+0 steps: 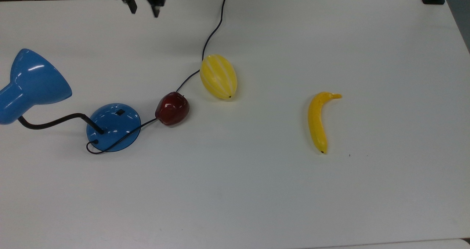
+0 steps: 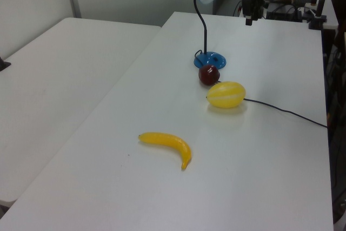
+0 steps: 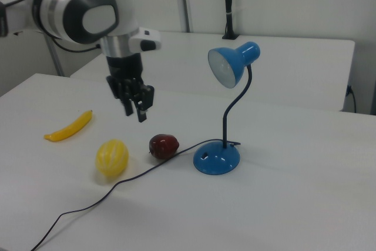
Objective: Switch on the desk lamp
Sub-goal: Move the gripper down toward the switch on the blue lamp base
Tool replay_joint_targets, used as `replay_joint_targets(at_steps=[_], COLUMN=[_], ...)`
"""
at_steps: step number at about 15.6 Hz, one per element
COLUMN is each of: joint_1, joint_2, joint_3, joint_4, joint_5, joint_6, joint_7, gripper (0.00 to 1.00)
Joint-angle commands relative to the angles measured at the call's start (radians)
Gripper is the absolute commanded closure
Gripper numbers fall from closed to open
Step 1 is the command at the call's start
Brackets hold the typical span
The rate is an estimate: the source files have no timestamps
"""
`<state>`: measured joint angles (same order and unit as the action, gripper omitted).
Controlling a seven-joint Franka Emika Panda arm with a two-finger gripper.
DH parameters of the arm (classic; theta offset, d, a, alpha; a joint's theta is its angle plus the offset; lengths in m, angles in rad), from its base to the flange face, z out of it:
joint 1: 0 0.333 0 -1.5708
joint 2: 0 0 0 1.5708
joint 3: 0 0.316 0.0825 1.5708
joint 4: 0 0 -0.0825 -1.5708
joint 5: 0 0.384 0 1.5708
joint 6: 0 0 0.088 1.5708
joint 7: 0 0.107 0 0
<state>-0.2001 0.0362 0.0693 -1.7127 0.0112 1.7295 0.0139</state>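
Top view: pincer (image 1: 143, 9) at the worktop's (image 1: 257, 190) far edge, fingers apart, empty; desk lamp (image 1: 113, 126) well apart, near the top view's left edge. Left view: pincer (image 2: 249, 19) beyond lamp (image 2: 207, 31). Right view: pincer (image 3: 134, 109) hangs above the worktop, lamp (image 3: 218, 156) off to the right view's right.

Desk lamp (image 1: 31, 83) shade seemingly cropped left.

White bench (image 1: 257, 205), dark red apple (image 1: 172, 108) nearest the tool, striped yellow melon (image 1: 218, 76) just beside the apple, yellow banana (image 1: 318, 121) well apart, farthest from the tool in the top view
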Motion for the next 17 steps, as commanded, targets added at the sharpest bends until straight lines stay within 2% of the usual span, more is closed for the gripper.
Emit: replay_joint_targets(at_steps=[1,3,7,12,17], joint_1=[-0.015,-0.025,-0.038,-0.071,-0.073], joint_2=[0.056,0.096,0.191,0.266,0.314], joint_3=[-0.006,-0.006,-0.011,-0.017,-0.017], joint_4=[0.004,0.004,0.004,0.004,0.004], joint_5=[0.001,-0.013,-0.039,-0.040,-0.040], joint_6=[0.128,0.192,0.323,0.522,0.601], joint_7=[0.089,0.135,0.139,0.192,0.193], gripper=[1.00,1.00,1.00,1.00,1.00])
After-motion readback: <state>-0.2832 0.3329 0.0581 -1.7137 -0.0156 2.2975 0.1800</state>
